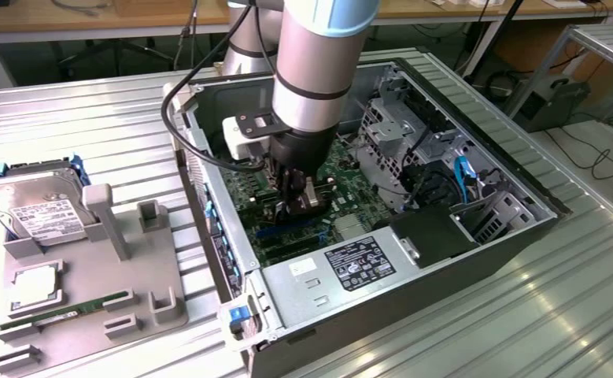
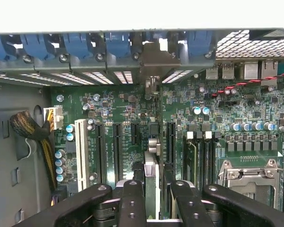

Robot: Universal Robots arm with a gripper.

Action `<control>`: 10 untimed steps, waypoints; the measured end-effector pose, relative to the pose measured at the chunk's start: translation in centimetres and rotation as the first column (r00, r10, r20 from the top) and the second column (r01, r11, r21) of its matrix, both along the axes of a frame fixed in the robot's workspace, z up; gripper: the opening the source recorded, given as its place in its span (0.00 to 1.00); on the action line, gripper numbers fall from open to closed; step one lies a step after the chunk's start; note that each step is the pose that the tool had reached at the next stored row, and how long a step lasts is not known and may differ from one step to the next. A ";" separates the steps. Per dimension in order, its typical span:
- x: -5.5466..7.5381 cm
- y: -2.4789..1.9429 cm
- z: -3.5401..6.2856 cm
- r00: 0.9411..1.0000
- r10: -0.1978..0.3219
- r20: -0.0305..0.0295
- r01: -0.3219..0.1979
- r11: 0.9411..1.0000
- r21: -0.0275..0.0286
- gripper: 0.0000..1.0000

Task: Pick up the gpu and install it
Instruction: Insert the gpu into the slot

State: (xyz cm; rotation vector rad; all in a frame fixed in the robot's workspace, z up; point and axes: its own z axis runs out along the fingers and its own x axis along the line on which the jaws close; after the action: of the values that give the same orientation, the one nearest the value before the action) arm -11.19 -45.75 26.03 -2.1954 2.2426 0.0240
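My gripper (image 1: 297, 201) is down inside the open computer case (image 1: 516, 228), just above the green motherboard (image 1: 290, 236). It is shut on the gpu (image 2: 151, 161), a thin black card seen edge-on between the two black fingers (image 2: 131, 198). The card's silvery bracket end (image 2: 152, 64) reaches to the case's rear slot wall with its blue clips (image 2: 78, 45). The gpu stands upright over the board, in line with the black expansion slots (image 2: 118, 146), between two of them. Whether its lower edge sits in a slot is hidden.
A white slot (image 2: 80, 151) and a cable bundle (image 2: 26, 125) lie to one side, the CPU socket (image 2: 248, 175) to the other. Outside the case, on the exterior view's left, a grey fixture (image 1: 127, 276) holds a hard drive (image 1: 38, 209) and a green memory stick (image 1: 64, 307). A power supply (image 1: 359, 264) and a drive cage (image 1: 390, 134) crowd the case.
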 end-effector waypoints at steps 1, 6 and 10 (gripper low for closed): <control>0.0 0.00 -0.02 1.000 0.000 0.000 0.000 1.000 0.000 0.26; 0.0 0.00 -0.25 1.000 0.000 0.000 0.000 1.000 0.000 0.26; 0.0 0.00 -0.46 1.000 0.000 0.000 0.000 1.000 0.000 0.26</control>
State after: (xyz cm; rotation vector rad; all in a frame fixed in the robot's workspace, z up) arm -11.19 -45.75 25.58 -2.1957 2.2429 0.0237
